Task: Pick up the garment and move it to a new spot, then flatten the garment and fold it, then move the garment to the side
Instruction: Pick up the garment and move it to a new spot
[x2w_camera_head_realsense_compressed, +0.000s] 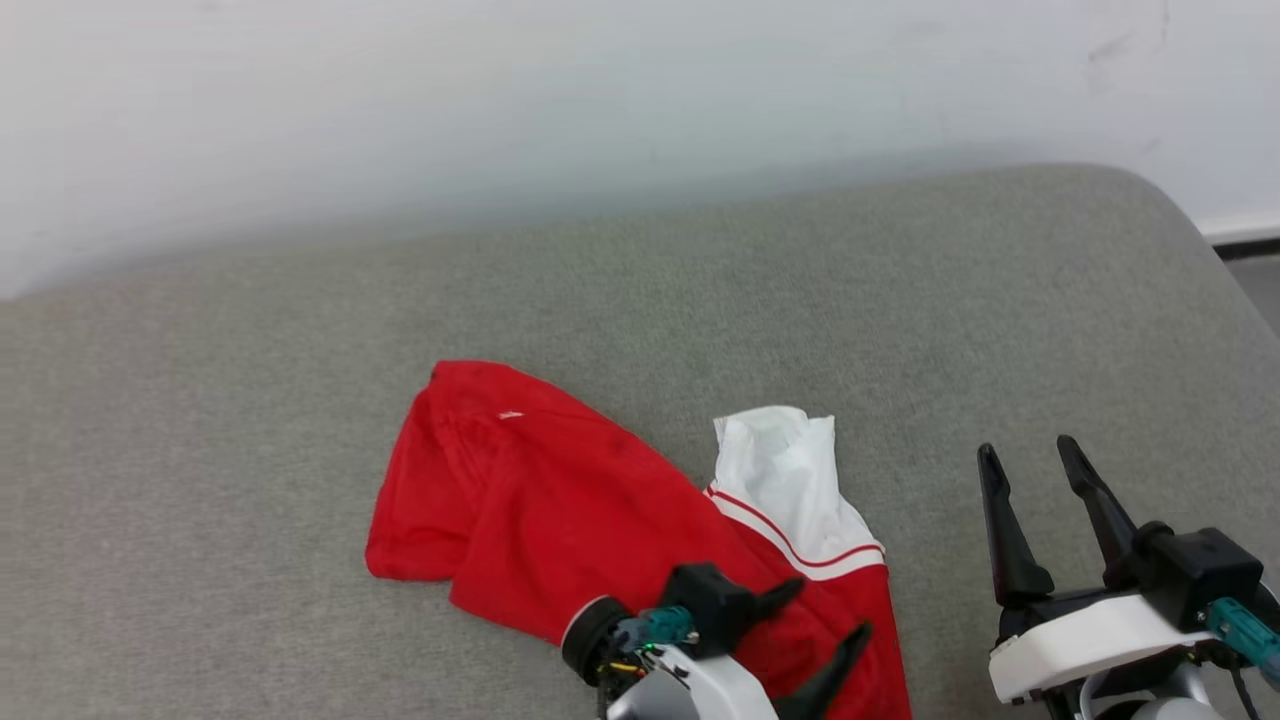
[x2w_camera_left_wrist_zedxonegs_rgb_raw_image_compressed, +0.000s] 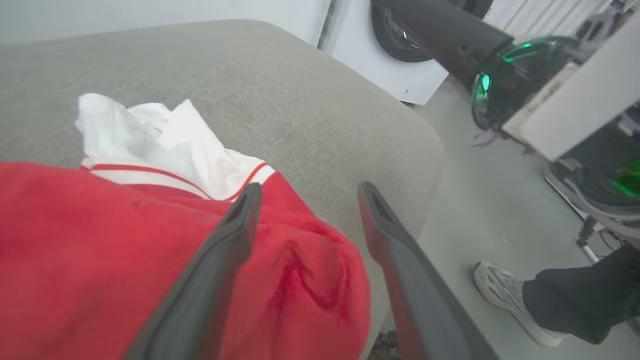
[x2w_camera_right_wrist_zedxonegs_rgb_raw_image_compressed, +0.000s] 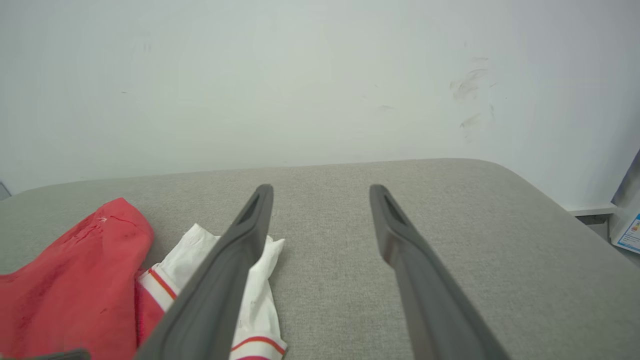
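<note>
Left pincer (x2w_camera_head_realsense_compressed: 830, 612): wide, empty, over shirt's near end | right pincer (x2w_camera_head_realsense_compressed: 1030, 450): wide, empty, over bare cushion (x2w_camera_head_realsense_compressed: 700, 300) | shirt (x2w_camera_head_realsense_compressed: 540, 500): crumpled near cushion's front edge, white sleeve toward right pincer

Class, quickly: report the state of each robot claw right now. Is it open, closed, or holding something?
Left claw: open over the red jersey, not gripping it.
Right claw: open, empty.

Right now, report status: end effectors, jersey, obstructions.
Left end effector open over red jersey, nothing gripped. Right end effector open, off to the side. Jersey crumpled on grey cushion. Person's shoe on floor nearby.
</note>
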